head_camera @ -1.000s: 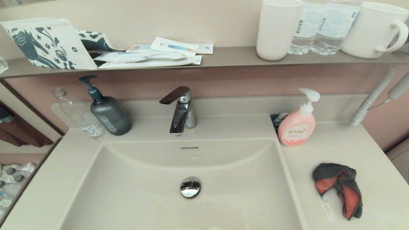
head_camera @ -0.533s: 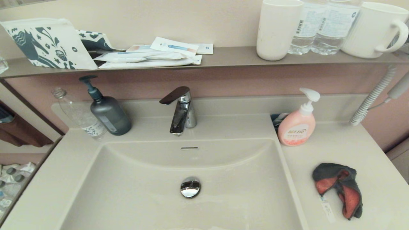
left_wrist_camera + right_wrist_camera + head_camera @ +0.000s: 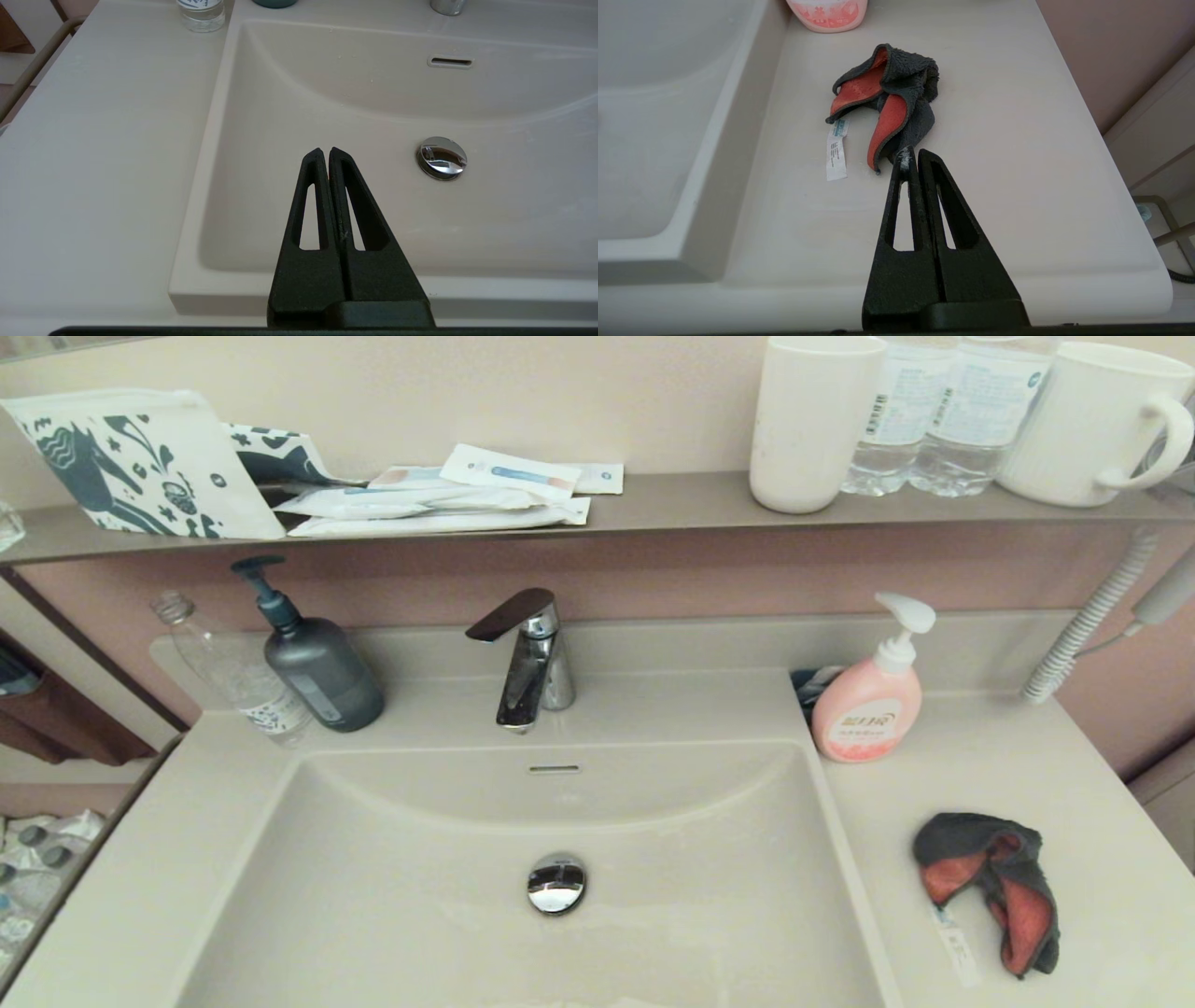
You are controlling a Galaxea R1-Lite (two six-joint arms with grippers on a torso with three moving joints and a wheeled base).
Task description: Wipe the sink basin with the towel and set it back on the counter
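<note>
The towel [image 3: 991, 887] lies crumpled on the counter [image 3: 1027, 775] to the right of the sink basin [image 3: 392, 896], charcoal side out with coral red folds and a white tag. In the right wrist view the towel [image 3: 889, 100] sits just beyond my right gripper [image 3: 916, 156], which is shut and empty, held above the counter [image 3: 1017, 163] near its front edge. My left gripper [image 3: 325, 152] is shut and empty, above the front left part of the sink basin [image 3: 373, 107]. Neither arm shows in the head view.
A chrome tap [image 3: 527, 658] and drain plug [image 3: 556, 883] mark the basin's middle. A pink soap dispenser [image 3: 871, 695] stands behind the towel; a grey pump bottle [image 3: 313, 658] and a clear bottle [image 3: 238, 672] stand at back left. The shelf [image 3: 653, 504] above holds cups, bottles and packets.
</note>
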